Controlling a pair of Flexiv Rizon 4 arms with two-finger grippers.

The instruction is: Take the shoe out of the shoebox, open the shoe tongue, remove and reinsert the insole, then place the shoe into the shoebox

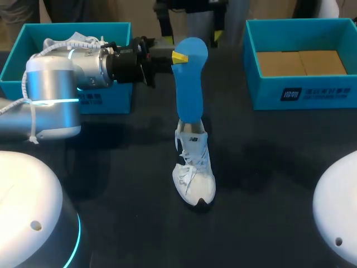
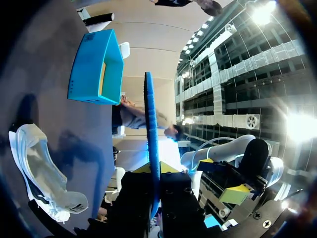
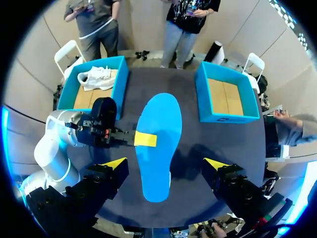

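Shoe (image 1: 194, 173) out on table (image 1: 111, 167), insole (image 1: 189, 84) out (left gripper (image 1: 177, 57) clamped on it, right gripper (image 3: 165, 162) wide open, empty); reinsert and boxing pending

The insole (image 1: 188, 84) is bright blue, the shoe (image 1: 194, 170) white with black sole, the shoebox (image 1: 268, 96) teal, the table (image 1: 268, 167) black

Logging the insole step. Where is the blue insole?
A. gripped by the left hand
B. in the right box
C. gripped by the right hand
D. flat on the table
A: the left hand is shut on the edge of the insole, holding it up off the table; the right hand is open.
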